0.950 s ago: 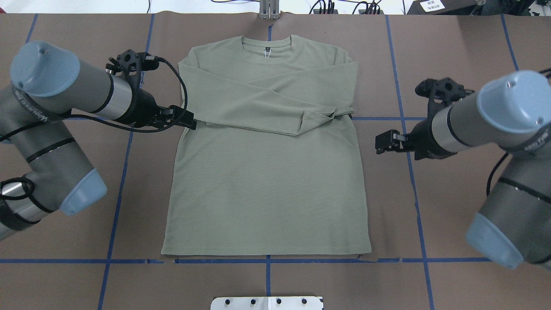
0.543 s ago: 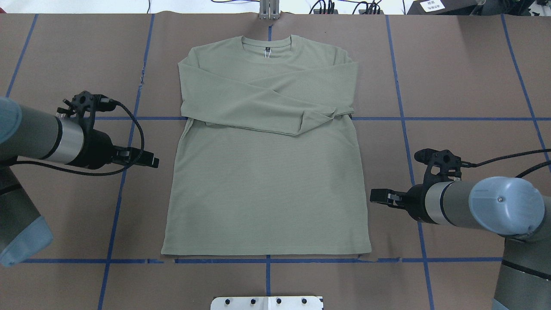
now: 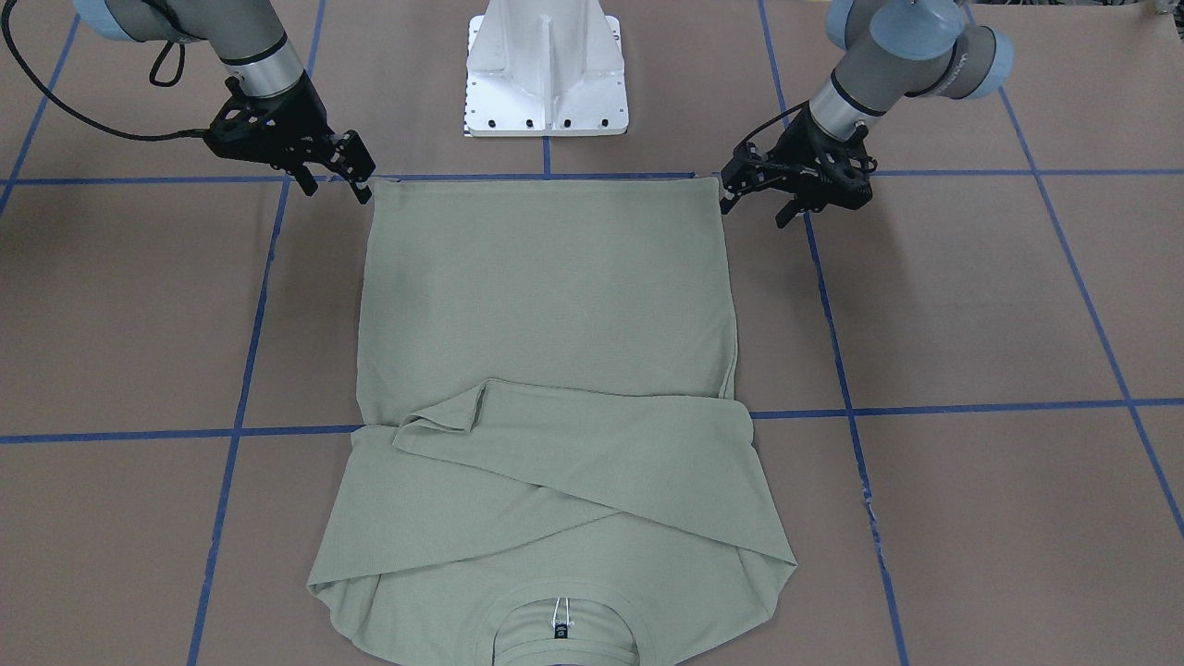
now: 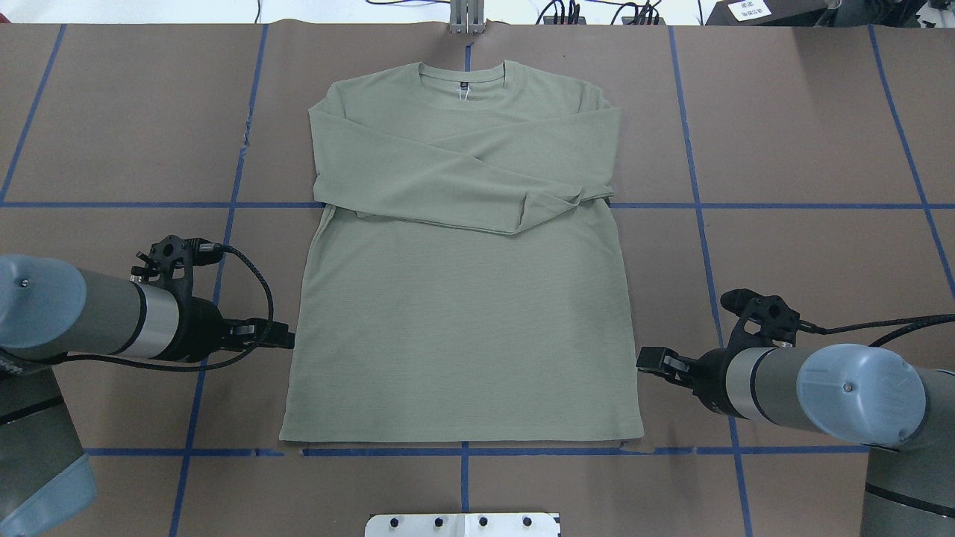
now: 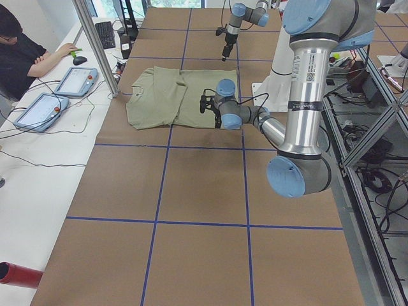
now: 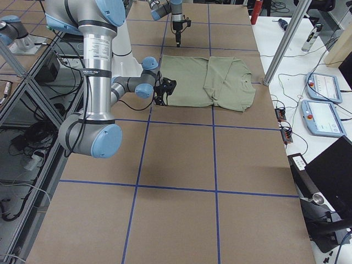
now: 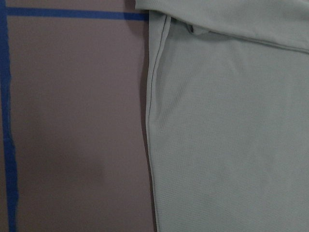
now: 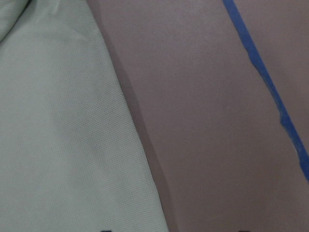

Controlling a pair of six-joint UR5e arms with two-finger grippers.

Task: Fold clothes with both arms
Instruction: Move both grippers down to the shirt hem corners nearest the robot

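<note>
The clothes are one sage-green long-sleeved shirt point(image 4: 462, 298), flat on the brown table with the collar point(image 4: 461, 78) at the far end. Both sleeves point(image 4: 448, 179) are folded across the chest. My left gripper point(image 4: 287, 341) hovers just off the shirt's left side seam, a little above the hem, open and holding nothing. My right gripper point(image 4: 643, 360) is beside the right side seam near the hem corner, also open and holding nothing. In the front-facing view the left gripper point(image 3: 754, 208) and right gripper point(image 3: 338, 191) flank the hem's two corners. The wrist views show only shirt edge point(image 7: 149, 121) and table.
Blue tape lines point(image 4: 701, 205) grid the brown table cover. The white pedestal base point(image 3: 546, 74) stands just behind the hem. A metal bracket point(image 4: 466, 19) sits at the far edge past the collar. A person point(image 5: 22, 54) sits at a side desk with tablets point(image 5: 76, 80).
Both arms have swept back toward the robot along the shirt's sides, from sleeve level down to near the hem. The shirt has not moved.
</note>
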